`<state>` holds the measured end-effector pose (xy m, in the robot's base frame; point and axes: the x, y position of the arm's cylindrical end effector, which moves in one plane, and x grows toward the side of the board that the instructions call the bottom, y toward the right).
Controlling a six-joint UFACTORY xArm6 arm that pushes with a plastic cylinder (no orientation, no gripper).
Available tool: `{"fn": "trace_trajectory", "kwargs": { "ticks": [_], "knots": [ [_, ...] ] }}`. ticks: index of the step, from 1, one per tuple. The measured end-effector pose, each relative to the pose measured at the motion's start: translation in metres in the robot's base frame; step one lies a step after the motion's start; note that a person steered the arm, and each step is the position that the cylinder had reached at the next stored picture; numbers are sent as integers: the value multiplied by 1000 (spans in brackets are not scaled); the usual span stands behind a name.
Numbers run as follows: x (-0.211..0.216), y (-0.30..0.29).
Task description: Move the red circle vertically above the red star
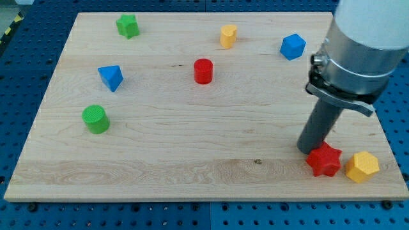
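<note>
- you have the wooden board (192, 137) filling most of the view, pale, grained planks on a blue pegboard table (25, 57).
- your arm (358, 45) comes in at the far right, a grey and white cylinder with a black clamp, ending in the dark rod.
- my tip (311, 151) sits near the right, touching or just beside the left far edge of the red star; there are no jaws here, only a plain rod, so nothing spreads or pinches.
- the red star (324, 160) lies near and right, matte red plastic with blunt points, just left of the yellow hexagon (362, 167).
- the red circle (203, 71) is a short upright red cylinder with a flat top, standing far of centre, well apart from the star and to its left.
- the green cylinder (96, 119) sits at the left, the blue triangle (111, 77) farther back.
- the green star (128, 26) is far left, the yellow block (228, 36) far centre, the blue cube (293, 46) far right.
- you can read no writing or brand anywhere.
</note>
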<state>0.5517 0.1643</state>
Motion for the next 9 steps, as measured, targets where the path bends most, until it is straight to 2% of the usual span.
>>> {"fn": "trace_trajectory", "kwargs": {
  "ticks": [3,4,5,6,7,8,9],
  "knots": [
    [13,6],
    [-3,-38],
    [-19,-128],
    [-19,-138],
    [-35,-209],
    [-63,-299],
    [-128,-316]
  ]
}}
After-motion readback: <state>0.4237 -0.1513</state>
